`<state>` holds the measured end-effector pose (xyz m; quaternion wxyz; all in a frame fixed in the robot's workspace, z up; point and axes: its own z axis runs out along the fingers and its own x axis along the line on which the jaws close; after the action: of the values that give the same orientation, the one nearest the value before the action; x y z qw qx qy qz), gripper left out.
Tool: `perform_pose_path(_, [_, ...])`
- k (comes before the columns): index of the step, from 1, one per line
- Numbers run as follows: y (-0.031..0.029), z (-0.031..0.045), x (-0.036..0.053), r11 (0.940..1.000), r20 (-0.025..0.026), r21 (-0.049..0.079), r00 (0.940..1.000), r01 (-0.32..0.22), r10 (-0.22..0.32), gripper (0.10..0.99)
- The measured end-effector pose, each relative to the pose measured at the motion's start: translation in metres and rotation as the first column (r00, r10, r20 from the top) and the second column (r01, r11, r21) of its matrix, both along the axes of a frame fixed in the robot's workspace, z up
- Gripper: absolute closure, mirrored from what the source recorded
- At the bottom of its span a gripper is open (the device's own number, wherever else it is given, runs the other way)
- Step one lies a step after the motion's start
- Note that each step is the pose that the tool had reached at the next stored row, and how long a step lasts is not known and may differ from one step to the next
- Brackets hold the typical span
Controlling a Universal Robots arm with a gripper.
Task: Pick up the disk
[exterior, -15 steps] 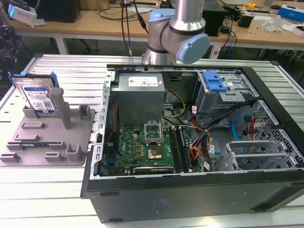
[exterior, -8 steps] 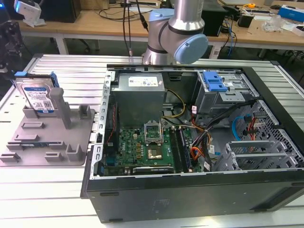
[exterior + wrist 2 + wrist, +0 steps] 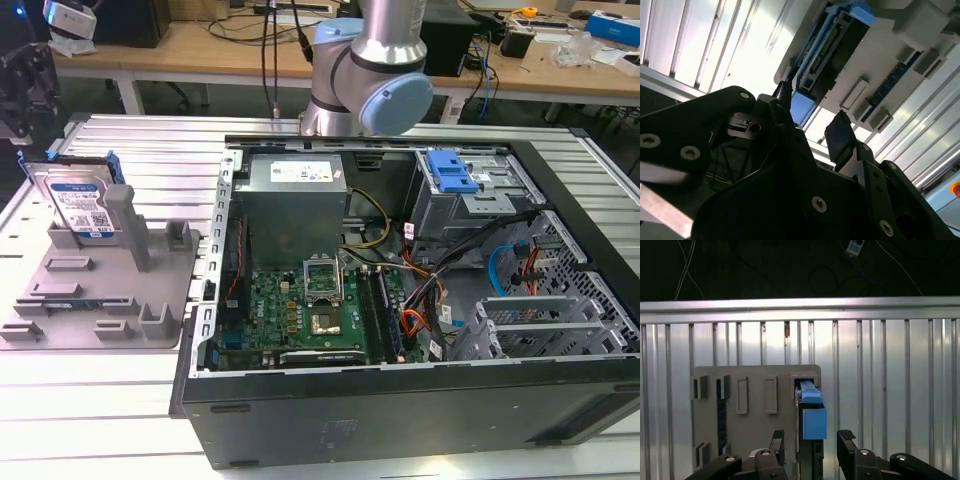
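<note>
two jaws (spread) facing disk (image 3: 813,415)

A grey post (image 3: 127,222) hides part of the disk (image 3: 80,205), and the frame's edge cuts off the arm (image 3: 375,60)

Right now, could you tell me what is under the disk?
The grey fixture plate, which holds the disk upright between posts; its lower edge is hidden behind them.

The disk (image 3: 82,205) is silver, with a white-and-blue label and blue side rails. The fixture plate (image 3: 120,285) is plain grey, the table (image 3: 90,405) ribbed silver, the motherboard (image 3: 290,310) green, and the gripper (image 3: 811,439) black.
</note>
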<state>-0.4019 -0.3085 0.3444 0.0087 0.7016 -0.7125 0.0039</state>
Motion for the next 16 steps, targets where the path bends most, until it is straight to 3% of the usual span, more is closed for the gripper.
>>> perform_pose_path(3, [0.0012,-0.0042,-0.008,1.0,0.0005,-0.005,1.0,-0.003,0.003,0.545])
perform_pose_path(10, [0.0011,-0.005,-0.0081,0.9999,0.0004,-0.01,1.0,-0.005,0.005,0.545])
perform_pose_path(16, [0.001,-0.0103,-0.0081,0.9999,0.0004,-0.014,1.0,-0.005,0.005,0.545])
